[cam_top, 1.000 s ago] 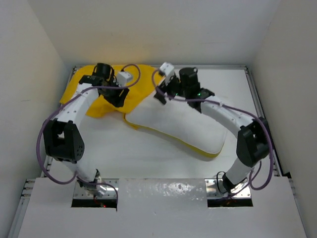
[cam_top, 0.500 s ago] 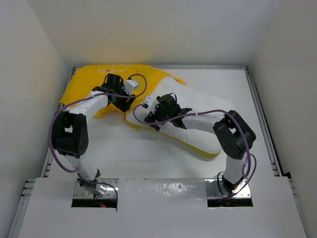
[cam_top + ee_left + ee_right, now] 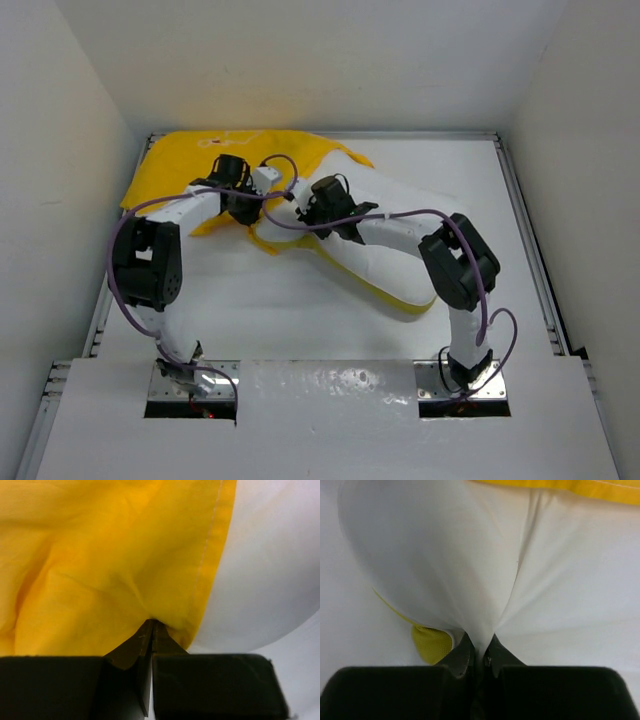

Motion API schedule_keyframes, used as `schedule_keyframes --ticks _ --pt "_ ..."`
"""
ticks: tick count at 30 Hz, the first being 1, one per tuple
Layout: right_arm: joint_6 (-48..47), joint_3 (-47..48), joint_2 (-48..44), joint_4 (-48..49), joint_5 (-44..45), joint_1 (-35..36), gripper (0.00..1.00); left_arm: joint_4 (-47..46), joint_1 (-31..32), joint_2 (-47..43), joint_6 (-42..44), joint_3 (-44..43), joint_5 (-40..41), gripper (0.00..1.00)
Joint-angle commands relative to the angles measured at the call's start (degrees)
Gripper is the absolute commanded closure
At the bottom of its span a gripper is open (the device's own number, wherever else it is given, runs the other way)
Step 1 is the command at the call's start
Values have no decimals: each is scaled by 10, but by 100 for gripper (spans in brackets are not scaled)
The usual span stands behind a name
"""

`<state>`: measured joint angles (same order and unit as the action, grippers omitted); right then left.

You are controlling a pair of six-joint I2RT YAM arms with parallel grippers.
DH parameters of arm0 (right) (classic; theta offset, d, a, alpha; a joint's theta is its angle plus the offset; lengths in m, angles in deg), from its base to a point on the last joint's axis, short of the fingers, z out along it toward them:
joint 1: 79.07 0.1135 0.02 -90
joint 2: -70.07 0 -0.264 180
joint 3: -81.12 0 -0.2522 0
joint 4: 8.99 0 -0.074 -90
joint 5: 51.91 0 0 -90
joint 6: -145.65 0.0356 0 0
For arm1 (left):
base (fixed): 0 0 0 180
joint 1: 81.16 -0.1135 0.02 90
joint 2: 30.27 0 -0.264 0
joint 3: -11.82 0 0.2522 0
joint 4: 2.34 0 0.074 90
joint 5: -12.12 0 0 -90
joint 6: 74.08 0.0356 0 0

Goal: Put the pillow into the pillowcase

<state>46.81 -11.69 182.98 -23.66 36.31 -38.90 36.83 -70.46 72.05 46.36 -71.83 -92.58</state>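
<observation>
**Tight in the middle, free near and far right**

Free along the near strip of the table (image 3: 290, 325), between the arm bases and the pillow (image 3: 345, 262). Free too at the far right corner, beyond the pillow's plump end. Blocked mid-table by the left arm (image 3: 140, 275) and right arm (image 3: 455, 265), both arched over the fabric. Left gripper (image 3: 151, 622) pinched onto the pillowcase (image 3: 100, 555) hem, right gripper (image 3: 479, 642) pinched onto pillow cloth just beside it. Little gap between the two wrists. Far left taken by the spread pillowcase. Hemmed in by walls (image 3: 60, 150) left, back and right.
</observation>
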Motion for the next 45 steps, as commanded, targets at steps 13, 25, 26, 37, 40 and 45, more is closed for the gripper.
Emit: schedule_keyframes --ticks 13,25,26,37,40,45 --pt "181 48 -30 95 -136 -83 100 52 -9 -55 35 -89 -15 42" --pt "189 33 -36 98 -173 -83 100 -150 -2 33 51 -46 179 34" --pt "190 33 -36 99 -175 -83 100 -154 -2 38 51 -43 169 36" --pt "283 101 -9 82 7 -114 100 59 -40 -30 99 -90 -87 100" --pt "361 132 16 118 11 -151 100 143 -38 -50 158 -93 -112 100" --pt "372 189 60 119 32 -152 100 204 -30 -62 203 -96 -142 100"
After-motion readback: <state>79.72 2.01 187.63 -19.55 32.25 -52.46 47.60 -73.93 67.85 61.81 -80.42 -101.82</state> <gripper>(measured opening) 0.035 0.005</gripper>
